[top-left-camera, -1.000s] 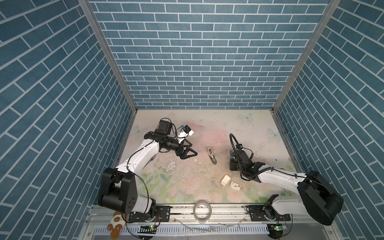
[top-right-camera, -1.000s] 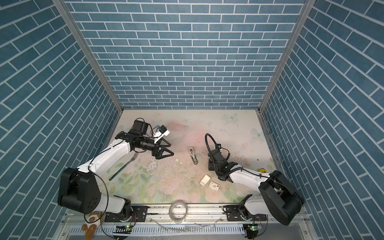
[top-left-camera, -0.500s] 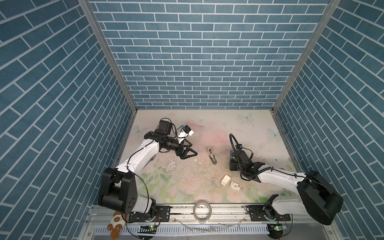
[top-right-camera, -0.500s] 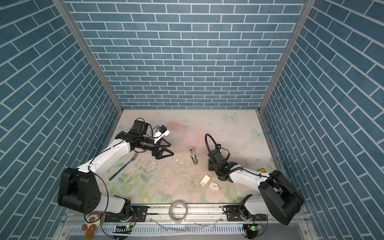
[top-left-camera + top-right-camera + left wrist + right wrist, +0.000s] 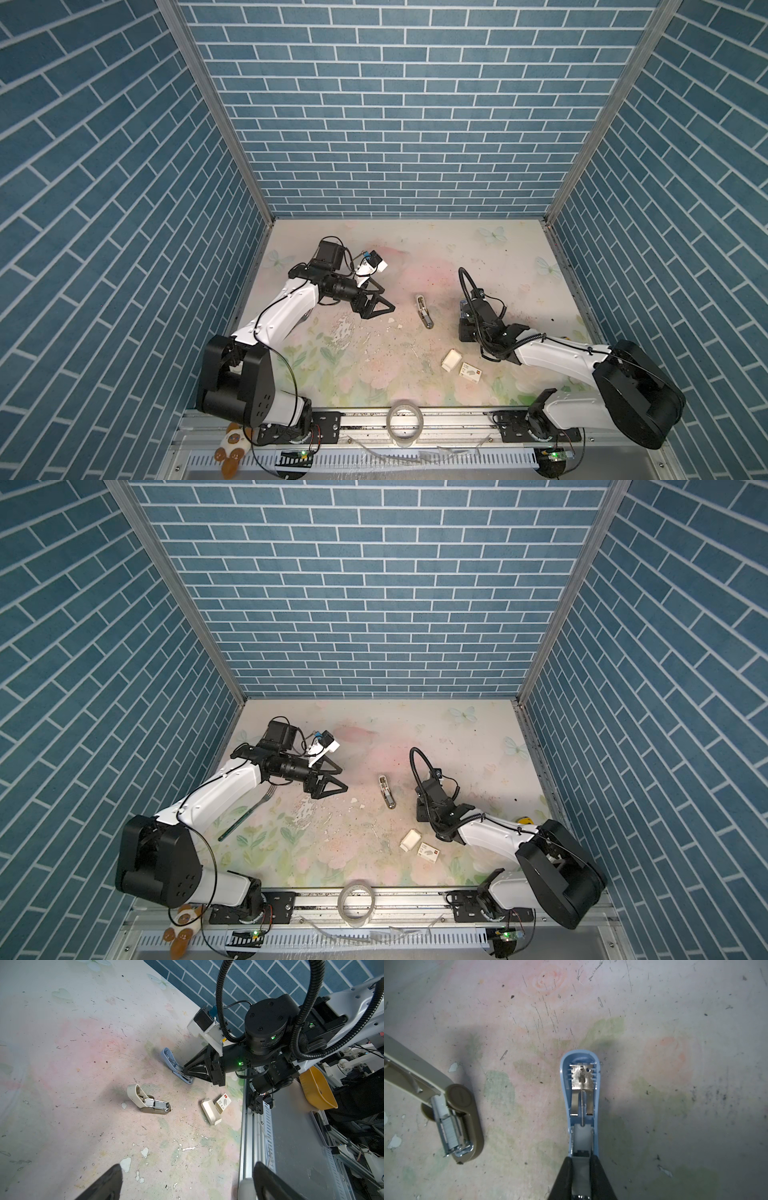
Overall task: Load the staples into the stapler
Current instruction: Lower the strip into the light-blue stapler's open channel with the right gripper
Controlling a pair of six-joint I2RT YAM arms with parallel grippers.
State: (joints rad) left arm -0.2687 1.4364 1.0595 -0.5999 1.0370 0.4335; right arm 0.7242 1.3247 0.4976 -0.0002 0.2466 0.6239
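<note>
In both top views the left tool point(image 5: 388, 300) point(image 5: 344, 779) hangs over the left half of the worktop point(image 5: 415, 257), its 2 fingers spread wide with nothing between them. The beige stapler point(image 5: 424, 311) point(image 5: 386, 792) lies near the middle. The right tool point(image 5: 465, 330) point(image 5: 424, 810) is down at the worktop to its right, too dark there to read its grip. The staple box point(image 5: 470, 370) point(image 5: 429, 851), white with grey print and a red corner, lies near the front edge, with its white inner tray point(image 5: 451, 359) point(image 5: 410, 839) just beside it on the left. A tape roll point(image 5: 405, 422) sits on the front rail, and a fork point(image 5: 249, 812) lies under the left arm.

The left wrist view shows the beige stapler point(image 5: 147, 1101) with its lid raised and a strip of staples in its channel. Beyond it, the right tool point(image 5: 187, 1078) grips the low end of the blue stapler point(image 5: 169, 1061), whose lid slants upward. Staple box point(image 5: 223, 1103) and inner tray point(image 5: 211, 1111) lie side by side close to the rail. A yellow bowl point(image 5: 318, 1088) sits off the worktop.

The right wrist view shows the right tool point(image 5: 581, 1159) pressed in on both sides of the blue stapler's point(image 5: 581, 1084) open channel, its spring and metal plate bare. The beige stapler point(image 5: 454, 1113) lies apart from it.
</note>
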